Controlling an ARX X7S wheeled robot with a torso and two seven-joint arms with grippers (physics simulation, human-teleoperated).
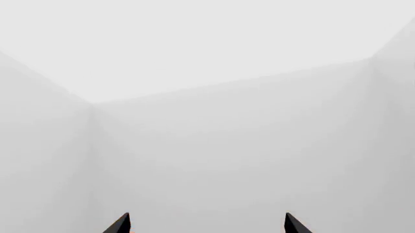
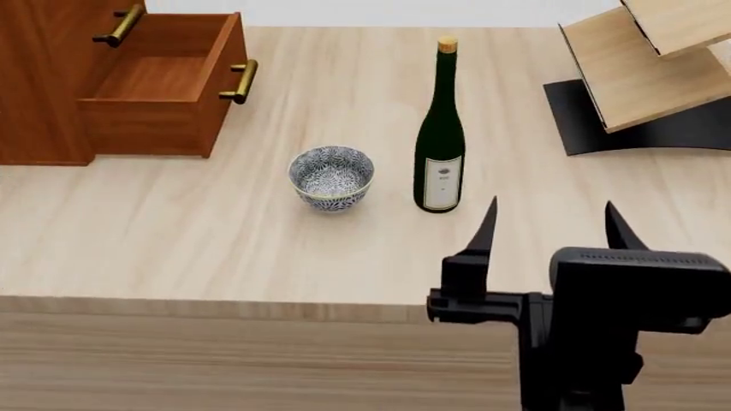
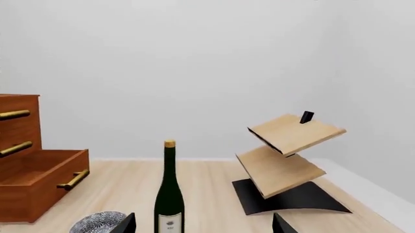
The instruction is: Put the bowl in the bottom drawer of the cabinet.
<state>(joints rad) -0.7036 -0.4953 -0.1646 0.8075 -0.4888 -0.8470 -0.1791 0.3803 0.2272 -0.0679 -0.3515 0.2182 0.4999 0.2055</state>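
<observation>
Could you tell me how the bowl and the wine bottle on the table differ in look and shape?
The bowl is low, wide and open-topped; the bottle is tall, narrow and closed with a gold cap. The bowl carries a dense blue-and-white pattern; the bottle is plain dark green with a pale label. The bowl stands nearer the open bottom drawer than the bottle does. Both stand upright on the table, side by side, not touching.

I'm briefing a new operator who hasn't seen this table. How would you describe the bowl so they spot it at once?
On the pale wooden table, find the reddish-brown cabinet with its bottom drawer pulled open. In front of it stands a small round bowl, left of the wine bottle. Its dense blue-and-white pattern marks it.
</observation>
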